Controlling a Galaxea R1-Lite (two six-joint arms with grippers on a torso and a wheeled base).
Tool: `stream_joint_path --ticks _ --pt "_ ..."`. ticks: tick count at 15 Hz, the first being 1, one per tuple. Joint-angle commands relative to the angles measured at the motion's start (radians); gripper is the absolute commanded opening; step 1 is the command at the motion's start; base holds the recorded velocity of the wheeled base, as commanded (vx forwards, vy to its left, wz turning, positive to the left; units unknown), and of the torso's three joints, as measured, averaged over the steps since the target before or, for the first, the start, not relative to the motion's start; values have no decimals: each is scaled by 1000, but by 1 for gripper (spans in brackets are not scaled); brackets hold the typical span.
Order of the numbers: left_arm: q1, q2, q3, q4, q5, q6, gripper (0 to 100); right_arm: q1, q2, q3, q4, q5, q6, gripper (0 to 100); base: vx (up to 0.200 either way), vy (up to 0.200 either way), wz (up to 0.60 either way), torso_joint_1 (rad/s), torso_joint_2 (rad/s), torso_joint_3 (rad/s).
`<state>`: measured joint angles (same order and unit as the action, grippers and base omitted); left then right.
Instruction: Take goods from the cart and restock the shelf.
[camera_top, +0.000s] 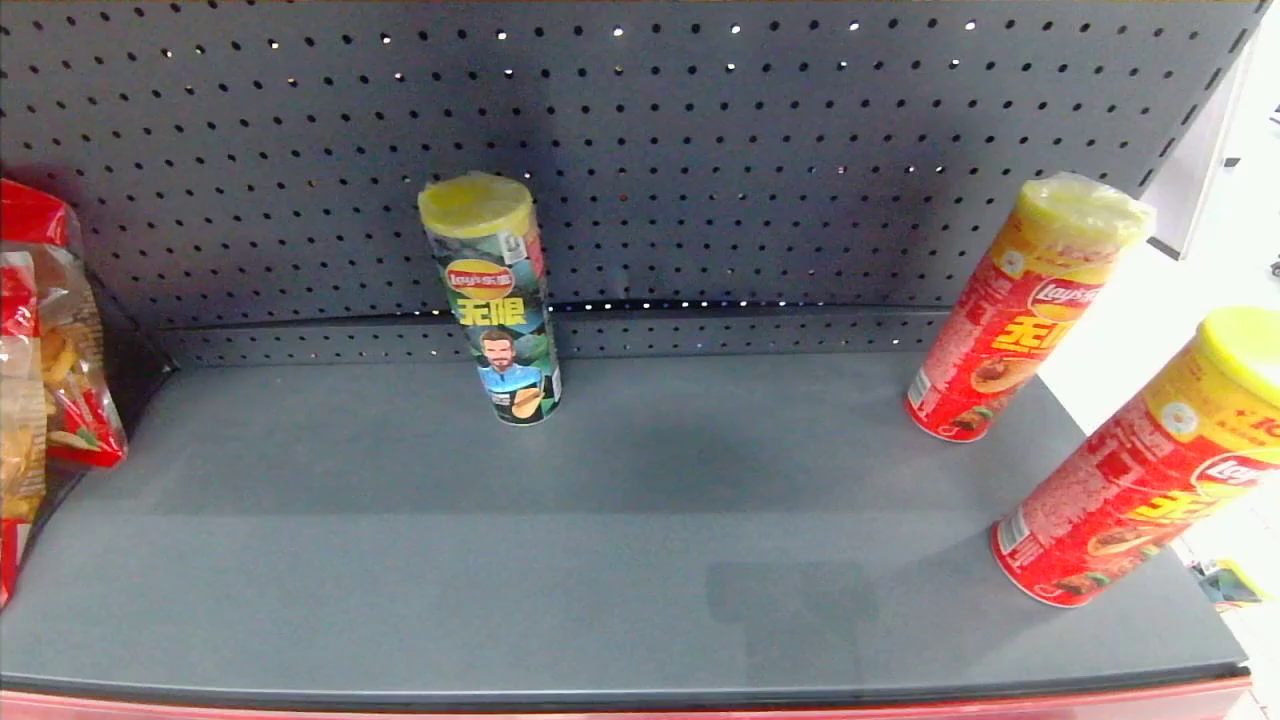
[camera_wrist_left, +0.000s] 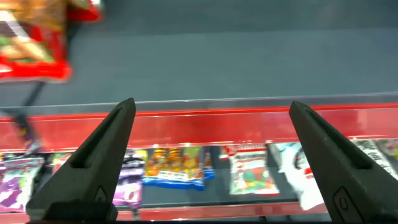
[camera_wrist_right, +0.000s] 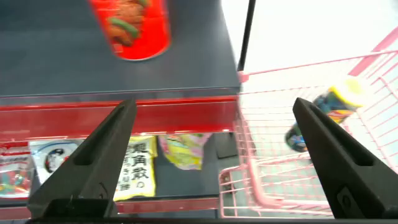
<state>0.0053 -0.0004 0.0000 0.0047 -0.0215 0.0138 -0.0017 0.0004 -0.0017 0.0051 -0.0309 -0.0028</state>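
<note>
While cans (camera_top: 495, 300) (camera_top: 1020, 310) (camera_top: 1140, 470) stand on the shelf (camera_top: 400, 540), the right wrist view adds a dark can (camera_wrist_right: 326, 115) in the cart (camera_wrist_right: 249, 186); left gripper (camera_wrist_left: 211, 102) and right gripper (camera_wrist_right: 214, 101) spread.

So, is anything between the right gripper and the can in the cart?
No. None of the cart's pink wire wall stands between the open right gripper and the can inside it, so an approach from above the rim looks clear.

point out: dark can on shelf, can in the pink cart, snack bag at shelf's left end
dark can (camera_top: 495, 300): head view, middle of its label.
can in the cart (camera_wrist_right: 323, 115): right wrist view, middle of its dark body.
snack bag (camera_top: 40, 350): head view, clear front panel.
</note>
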Motion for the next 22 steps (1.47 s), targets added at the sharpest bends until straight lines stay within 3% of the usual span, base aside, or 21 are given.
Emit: stream_joint_path --ticks 1,22 --pt "1 0 0 0 0 0 100 0 1 0 -1 0 0 100 0 -200 0 2 2 2" --pt "1 0 0 0 0 -5 100 0 1 0 -1 0 0 100 0 -200 0 3 2 3"
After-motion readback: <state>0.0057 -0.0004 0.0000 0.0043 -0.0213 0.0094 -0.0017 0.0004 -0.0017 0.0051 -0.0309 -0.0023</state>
